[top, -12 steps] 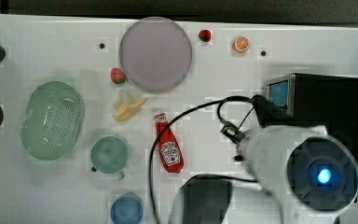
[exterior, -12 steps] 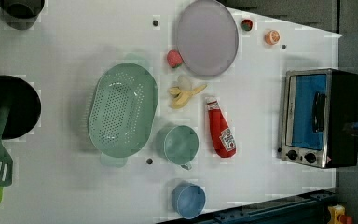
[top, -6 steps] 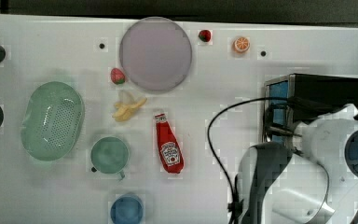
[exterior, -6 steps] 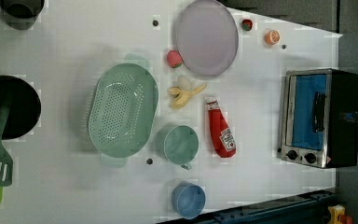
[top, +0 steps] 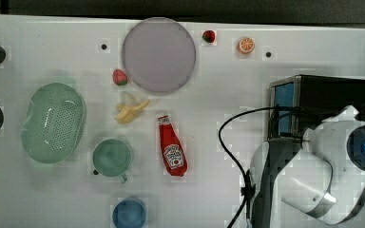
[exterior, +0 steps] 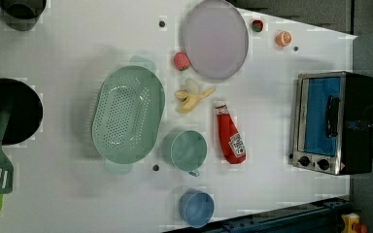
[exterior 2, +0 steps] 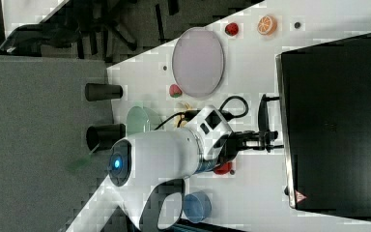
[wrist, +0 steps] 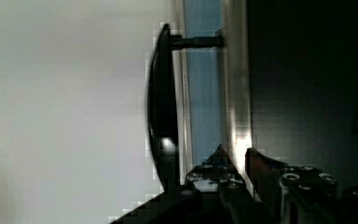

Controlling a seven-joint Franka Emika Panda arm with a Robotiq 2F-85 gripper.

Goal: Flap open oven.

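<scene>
The oven (top: 332,95) stands at the top view's right, a black box with a silver frame; its blue glass door (exterior: 318,116) looks closed. The bar handle (exterior: 332,116) runs across the door. In the right view my gripper (exterior 2: 268,137) reaches down at the door's front, right beside the handle (exterior 2: 263,113). In the wrist view the handle (wrist: 161,102) lies to one side of my gripper (wrist: 237,156), whose fingers stand a narrow gap apart in line with the silver frame (wrist: 235,93). Nothing is visibly clamped. The white arm (top: 332,171) hides the oven's near part.
A ketchup bottle (top: 172,152) lies mid-table, with a green cup (top: 111,157), blue cup (top: 129,213), green colander (top: 54,122), banana (top: 130,108) and purple plate (top: 159,54) further to the top view's left. A black cable (top: 228,137) loops beside the arm.
The arm has swung toward the top view's right, over the oven. The oven door still looks closed.
</scene>
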